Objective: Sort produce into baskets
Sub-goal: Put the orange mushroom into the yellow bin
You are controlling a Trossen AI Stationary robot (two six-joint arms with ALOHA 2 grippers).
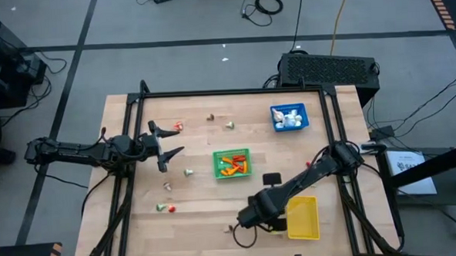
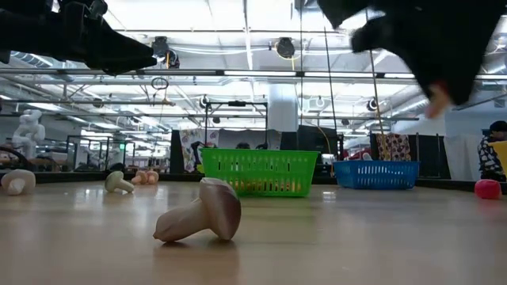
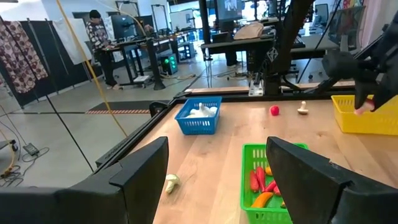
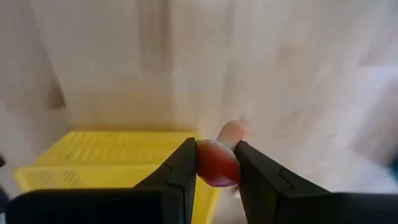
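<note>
My right tool (image 4: pixel 216 163) grips a red produce piece (image 4: pixel 216 163) beside the yellow basket (image 4: pixel 106 158); my left tool (image 1: pixel 169 143) stands wide over the bench (image 1: pixel 201 214).

Bright ceiling lights (image 2: pixel 238 36) are flooding the room from overhead and glaring white in the low view. The wooden table (image 1: pixel 208 198) is looking evenly lit, with only soft shadows. In the right wrist view the tabletop is blurring heavily, while the gripper fingers are staying fairly sharp.
</note>
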